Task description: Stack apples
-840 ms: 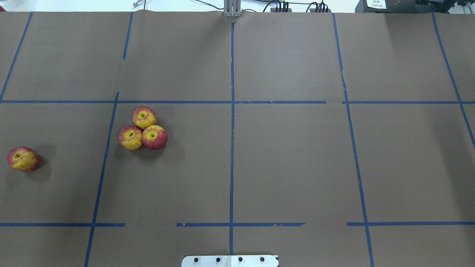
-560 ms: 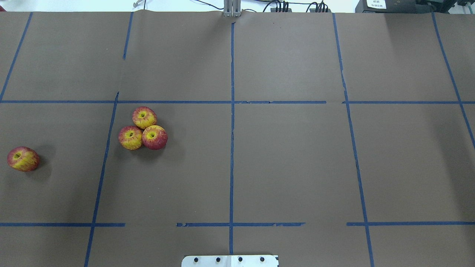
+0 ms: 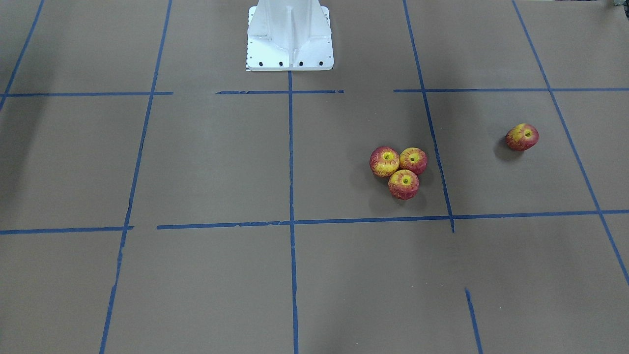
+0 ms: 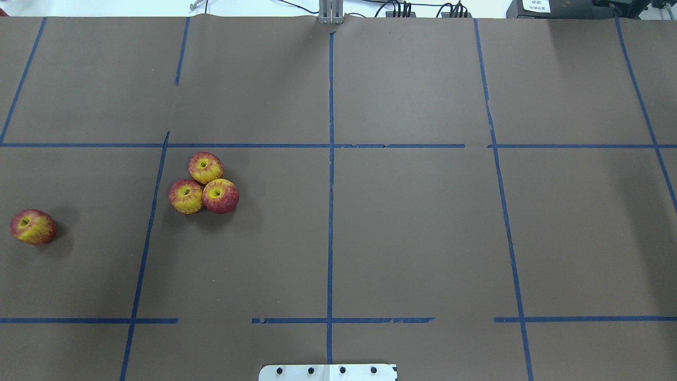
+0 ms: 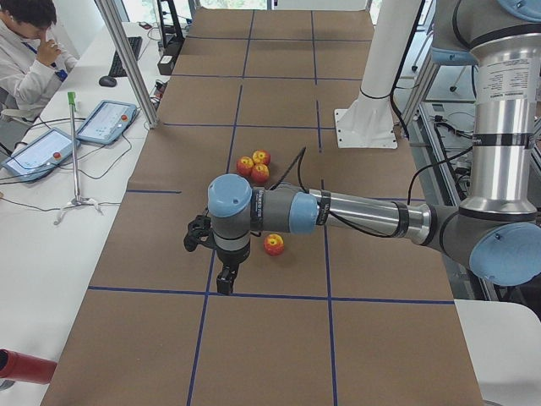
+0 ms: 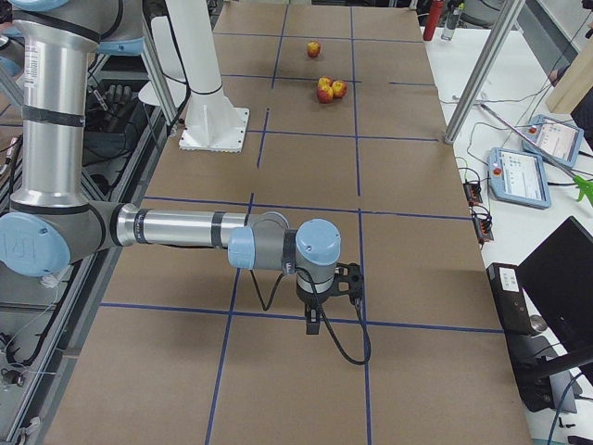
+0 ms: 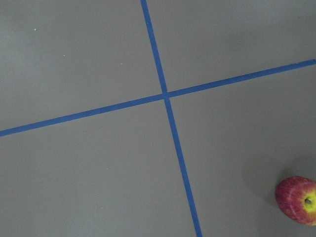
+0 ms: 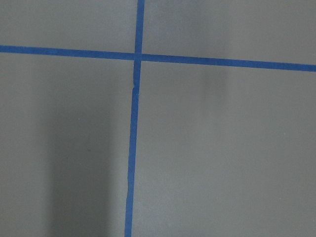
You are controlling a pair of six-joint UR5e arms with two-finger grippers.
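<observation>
The lone apple (image 4: 33,227) sits well apart from three apples (image 4: 204,181) packed touching together.

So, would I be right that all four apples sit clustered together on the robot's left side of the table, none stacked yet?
Not quite: only three apples are clustered, touching one another; the fourth apple lies alone, further towards the robot's left. The overhead exterior view shows this. All are on the robot's left side of the table, none stacked.

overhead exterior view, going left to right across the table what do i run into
lone apple → cluster of three touching apples → white base plate at the near edge
</observation>
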